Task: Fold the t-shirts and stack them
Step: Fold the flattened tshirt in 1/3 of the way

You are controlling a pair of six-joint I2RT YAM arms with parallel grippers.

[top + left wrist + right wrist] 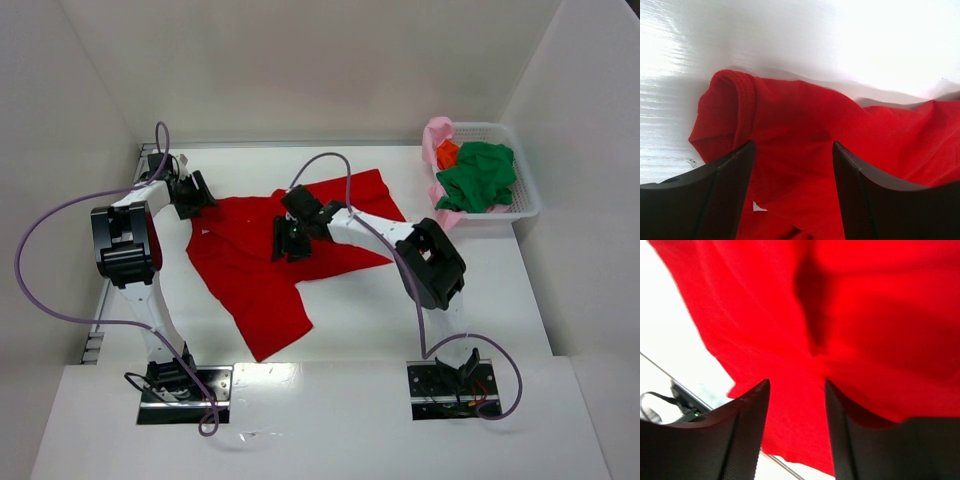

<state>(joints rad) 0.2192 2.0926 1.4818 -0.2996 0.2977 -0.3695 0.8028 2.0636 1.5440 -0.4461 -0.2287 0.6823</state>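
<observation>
Currently, red t-shirt lies rumpled, unfolded, on tabletop. Your left claw gapes over sleeve; right claw parted above its middle, nothing held. Risk: pinching doubled layers drags shirt, skews fold.

Bright red t-shirt filling most of the view, rumpled, a deep dark crease through its middle, two black fingers standing apart over it, red cloth showing in the gap, white desk beside the shirt's edge, dark cabled hardware beyond
</observation>
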